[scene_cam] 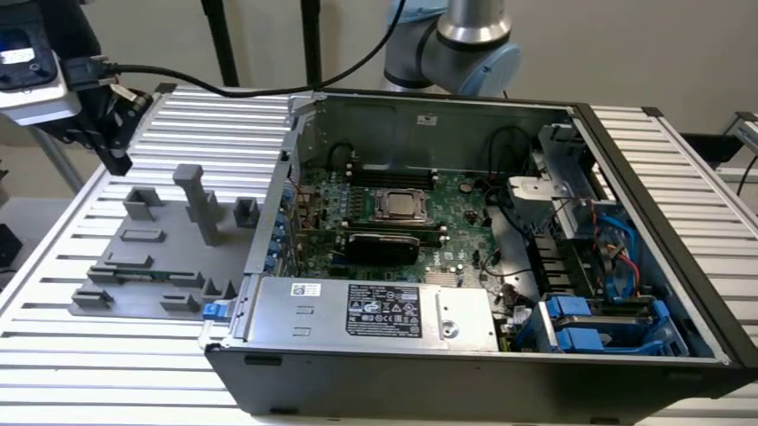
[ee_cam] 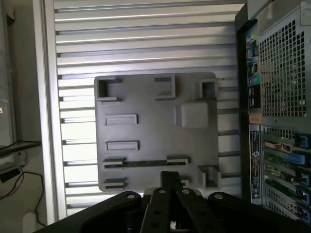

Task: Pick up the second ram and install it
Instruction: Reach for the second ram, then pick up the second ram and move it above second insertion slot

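One thin green stick, the second ram [ee_cam: 143, 163], rests on its long edge in the grey holder plate [ee_cam: 146, 97]. A small bracket catches it at each end, so it stands narrow side up with both flat faces free for a grip. In the exterior view the second ram [scene_cam: 152, 274] shows as a faint green line low on the holder plate [scene_cam: 124, 240], on the side nearer the camera. The gripper [ee_cam: 168, 175] hangs above the plate, its jaws pressed together with nothing between them, and it looks clear of the stick rather than touching it. In the exterior view the gripper [scene_cam: 116, 160] sits over the plate's far edge, at the exterior view's left. A tall grey post [scene_cam: 195, 200] and several lower blocks rise from the plate between the stick and the open computer case [scene_cam: 663, 177], so a straight sideways path looks blocked. The case wall stands just beside the plate. Inside lies the motherboard [scene_cam: 462, 200] with its processor socket [scene_cam: 400, 206], long dark slots running along either side of it and loose dark wires draped to the exterior view's right. A black cable [scene_cam: 213, 84] trails from the wrist across the slatted table [scene_cam: 71, 355].
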Motion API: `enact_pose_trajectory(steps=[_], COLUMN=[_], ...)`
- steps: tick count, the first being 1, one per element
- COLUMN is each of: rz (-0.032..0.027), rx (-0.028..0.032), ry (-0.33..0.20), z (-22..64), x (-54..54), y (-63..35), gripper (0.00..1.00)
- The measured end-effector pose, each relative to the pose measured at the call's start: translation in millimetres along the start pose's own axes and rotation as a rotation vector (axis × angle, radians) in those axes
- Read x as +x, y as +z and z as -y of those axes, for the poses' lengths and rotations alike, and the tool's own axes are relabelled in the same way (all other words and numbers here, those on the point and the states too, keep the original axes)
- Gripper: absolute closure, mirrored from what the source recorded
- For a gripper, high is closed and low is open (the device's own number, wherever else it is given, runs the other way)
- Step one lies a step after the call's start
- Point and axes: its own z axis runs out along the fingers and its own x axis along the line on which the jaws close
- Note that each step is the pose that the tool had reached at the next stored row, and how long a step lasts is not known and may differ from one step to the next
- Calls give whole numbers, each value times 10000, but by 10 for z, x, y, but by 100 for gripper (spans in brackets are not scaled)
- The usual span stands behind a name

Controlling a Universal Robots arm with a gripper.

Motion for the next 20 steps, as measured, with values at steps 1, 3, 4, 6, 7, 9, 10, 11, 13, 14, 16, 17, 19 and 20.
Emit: enact_pose_trajectory(steps=[1, 3, 4, 6, 7, 9, 10, 11, 13, 14, 16, 17, 19, 20], rz=[0, 0, -1, 0, 0, -1, 0, 0, -1, 0, 0, 0, -1, 0], rx=[1, 2, 2, 1, 2, 2, 2, 2, 2, 2, 1, 2, 2, 13], ry=[0, 1, 0, 0, 0, 0, 0, 0, 0, 0, 0, -1, 0, 0], z=[4, 13, 16, 20, 20, 20, 20, 20, 20, 20, 20, 20, 20, 20], x=[45, 132, 162, 197, 197, 198, 198, 198, 198, 198, 198, 198, 198, 198], y=[6, 15, 18, 22, 22, 22, 22, 22, 22, 22, 22, 22, 22, 23], gripper=[89, 89, 89, 89, 89, 89, 89, 89, 89, 89, 89, 89, 89, 89])
